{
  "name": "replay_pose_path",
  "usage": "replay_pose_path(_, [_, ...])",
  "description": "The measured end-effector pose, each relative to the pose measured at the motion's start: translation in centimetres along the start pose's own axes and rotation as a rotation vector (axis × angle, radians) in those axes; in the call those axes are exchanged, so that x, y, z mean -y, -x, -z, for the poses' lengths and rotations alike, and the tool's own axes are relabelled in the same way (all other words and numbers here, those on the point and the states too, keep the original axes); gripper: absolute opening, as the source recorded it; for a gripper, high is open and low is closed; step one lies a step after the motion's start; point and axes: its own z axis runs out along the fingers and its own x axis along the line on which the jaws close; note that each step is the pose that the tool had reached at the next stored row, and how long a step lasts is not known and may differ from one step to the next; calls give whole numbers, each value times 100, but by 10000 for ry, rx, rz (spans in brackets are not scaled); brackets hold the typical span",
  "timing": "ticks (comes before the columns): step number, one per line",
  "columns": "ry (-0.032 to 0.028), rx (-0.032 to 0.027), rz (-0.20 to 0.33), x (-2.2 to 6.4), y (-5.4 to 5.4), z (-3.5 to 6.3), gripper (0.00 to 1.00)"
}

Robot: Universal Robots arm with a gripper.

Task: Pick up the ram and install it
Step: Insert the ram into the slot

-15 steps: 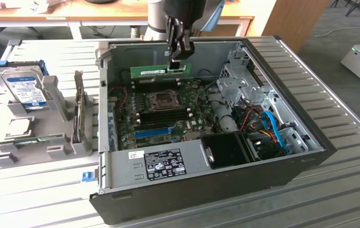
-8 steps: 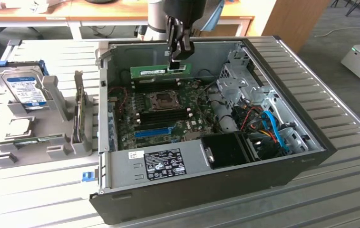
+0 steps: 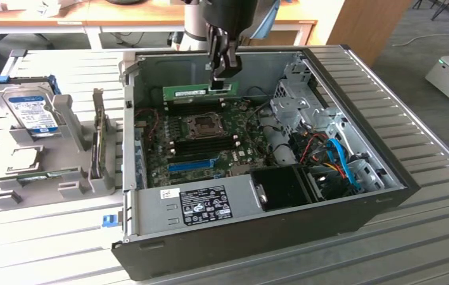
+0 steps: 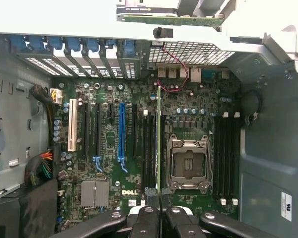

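Green, long and thin, the ram [image 3: 193, 93] stands on edge over the motherboard [image 3: 208, 142], fingers [image 3: 221, 76] clamped on it.

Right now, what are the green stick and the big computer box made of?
The green stick looks like stiff circuit board: thin, flat, matte green. The computer box looks like sheet metal inside: dull grey, with folded edges and punched holes. Its outer shell is black, probably painted metal or plastic; I cannot tell which.
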Motion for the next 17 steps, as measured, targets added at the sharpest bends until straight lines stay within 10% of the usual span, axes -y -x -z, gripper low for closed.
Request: replay_pose_path(17, [0, 0, 1, 4, -49, -313, 13])
